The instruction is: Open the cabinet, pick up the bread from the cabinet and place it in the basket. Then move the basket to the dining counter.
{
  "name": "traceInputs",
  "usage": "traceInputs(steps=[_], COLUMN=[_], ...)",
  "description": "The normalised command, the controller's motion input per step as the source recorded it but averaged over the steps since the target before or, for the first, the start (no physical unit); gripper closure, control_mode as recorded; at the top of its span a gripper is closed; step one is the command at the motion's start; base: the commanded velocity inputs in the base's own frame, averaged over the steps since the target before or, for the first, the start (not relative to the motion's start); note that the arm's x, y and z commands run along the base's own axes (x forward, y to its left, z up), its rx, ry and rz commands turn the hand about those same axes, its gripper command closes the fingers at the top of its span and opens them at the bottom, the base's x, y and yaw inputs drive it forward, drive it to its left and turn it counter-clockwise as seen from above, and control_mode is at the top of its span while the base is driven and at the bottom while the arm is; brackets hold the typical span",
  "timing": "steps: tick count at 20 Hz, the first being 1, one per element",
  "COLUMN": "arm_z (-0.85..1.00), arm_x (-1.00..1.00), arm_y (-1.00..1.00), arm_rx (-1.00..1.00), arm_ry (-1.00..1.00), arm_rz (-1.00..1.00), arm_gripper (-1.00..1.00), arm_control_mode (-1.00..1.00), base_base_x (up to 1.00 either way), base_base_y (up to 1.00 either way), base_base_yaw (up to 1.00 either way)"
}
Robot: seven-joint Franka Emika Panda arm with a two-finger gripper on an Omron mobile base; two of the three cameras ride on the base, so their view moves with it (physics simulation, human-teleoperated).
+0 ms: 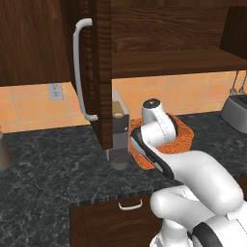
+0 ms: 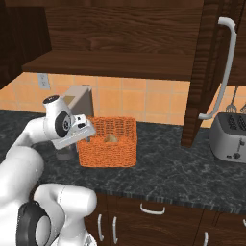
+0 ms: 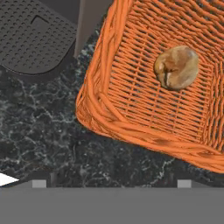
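Bread (image 3: 176, 68) in basket (image 3: 113, 118), beside coffee machine (image 2: 79, 103) on counter (image 2: 168, 168)

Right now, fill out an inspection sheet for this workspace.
Surface: black speckled counter, basket standing on it.
Job's things: bread lies inside the orange basket; cabinet doors swung open, shelf above the basket.
Clutter: coffee machine left of the basket; toaster to its right; hanging utensils.
Claw: claw open, over the basket's near left rim, holding nothing.
Cables: nothing seen.
Surroundings: orange tiled wall with an outlet; drawers below.
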Motion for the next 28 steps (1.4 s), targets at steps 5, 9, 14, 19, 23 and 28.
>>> traceInputs(steps=[5,9,14,19,23,28], arm_z=[-0.24,-0.35,-0.26,-0.38,-0.58,-0.5], arm_x=[0.27,0.42,0.48,0.08,-0.12,-0.14], arm_y=[0.0,0.0,0.0,0.0,0.0,0.0], arm_rx=[-0.08,-0.01,0.0,0.0,0.0,0.0], arm_ry=[0.0,0.0,0.0,0.03,0.08,0.06], arm_rz=[0.16,0.17,0.17,0.09,0.03,0.02], arm_gripper=[-1.0,-1.0,-1.0,1.0,1.0,1.0], arm_control_mode=[-1.0,-1.0,-1.0,-1.0,-1.0,-1.0], base_base_x=[0.0,0.0,0.0,0.0,0.0,0.0], base_base_y=[0.0,0.0,0.0,0.0,0.0,0.0], base_base_yaw=[0.0,0.0,0.0,0.0,0.0,0.0])
